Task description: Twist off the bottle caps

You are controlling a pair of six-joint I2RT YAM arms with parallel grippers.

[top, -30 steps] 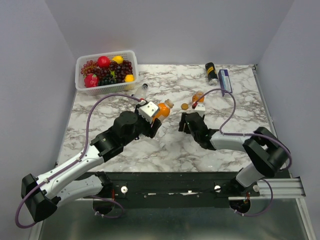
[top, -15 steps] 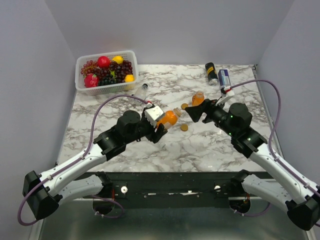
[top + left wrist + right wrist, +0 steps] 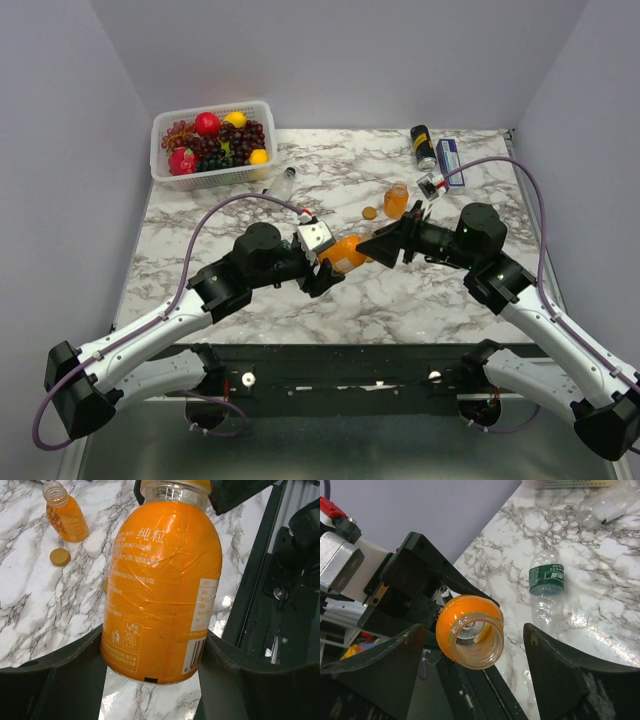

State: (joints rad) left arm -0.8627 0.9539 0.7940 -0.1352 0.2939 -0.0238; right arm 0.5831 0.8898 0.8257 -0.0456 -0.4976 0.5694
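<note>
1. Left hand (image 3: 323, 262) pinches the juice bottle (image 3: 160, 580) by its body, over the desk (image 3: 400, 292), neck toward the right hand (image 3: 472, 632).
2. Right hand spread, one finger on each side of the bare mouth, gripping nothing. Cap already off.
3. Loose orange cap (image 3: 370, 212) lies beside the open standing bottle (image 3: 396, 200).
4. Likely best: keep the mouth raised and stand the bottle upright gently. The clear bottle (image 3: 547, 592) seems next.
</note>
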